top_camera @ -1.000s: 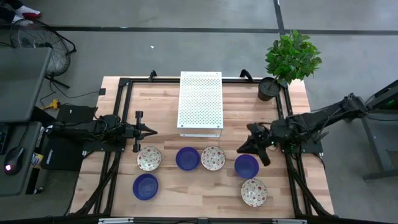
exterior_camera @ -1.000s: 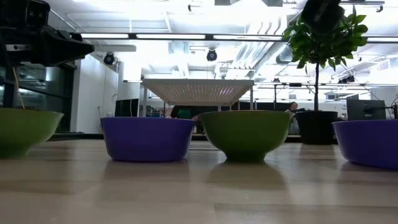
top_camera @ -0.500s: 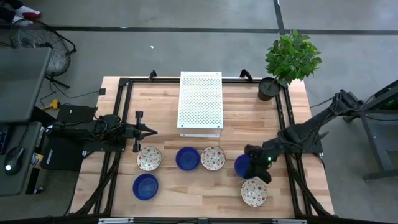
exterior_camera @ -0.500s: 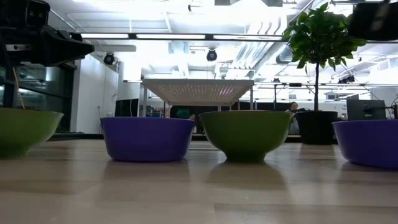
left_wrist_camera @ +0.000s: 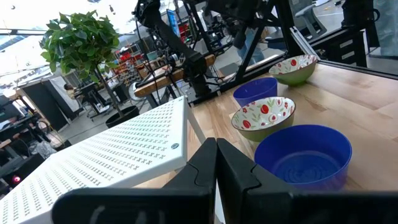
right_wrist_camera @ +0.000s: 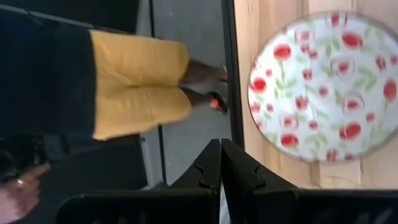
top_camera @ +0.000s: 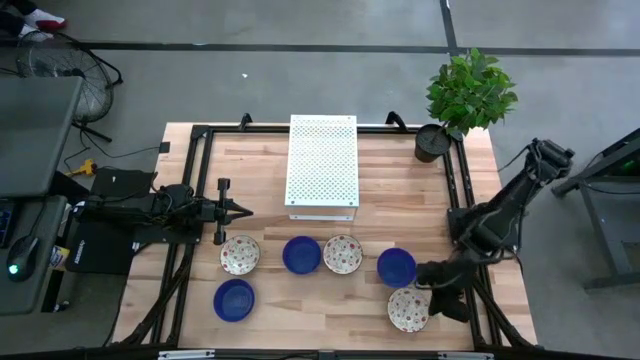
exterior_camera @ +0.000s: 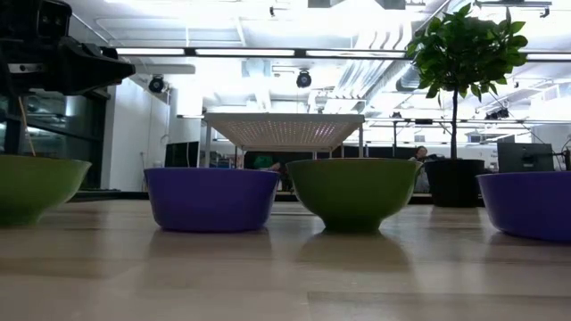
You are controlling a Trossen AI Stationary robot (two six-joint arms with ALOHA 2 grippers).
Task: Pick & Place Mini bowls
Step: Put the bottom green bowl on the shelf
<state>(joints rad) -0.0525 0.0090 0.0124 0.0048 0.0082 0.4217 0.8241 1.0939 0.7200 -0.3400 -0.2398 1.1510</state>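
Six mini bowls sit on their bases on the wooden table in the high view. Three are floral (top_camera: 240,254), (top_camera: 342,254), (top_camera: 408,308), and three are blue (top_camera: 301,254), (top_camera: 396,267), (top_camera: 234,299). My left gripper (top_camera: 245,210) hovers shut near the far side of the left floral bowl; its wrist view (left_wrist_camera: 216,149) looks along the row. My right gripper (top_camera: 447,300) is shut and points down beside the near-right floral bowl (right_wrist_camera: 323,87), on the side toward the table's right edge. It touches nothing.
A white perforated rack (top_camera: 322,165) stands at the table's far middle. A potted plant (top_camera: 465,95) is at the far right corner. Black frame rails (top_camera: 470,290) run along the table's sides. A person in yellow clothing (right_wrist_camera: 137,81) stands on the floor past the table's edge.
My right arm has swung from the far side of the right blue bowl toward the table's near edge. It passed over that bowl and now sits beside the near-right floral bowl. It has dropped out of the low view. The bowls have stayed where they were.
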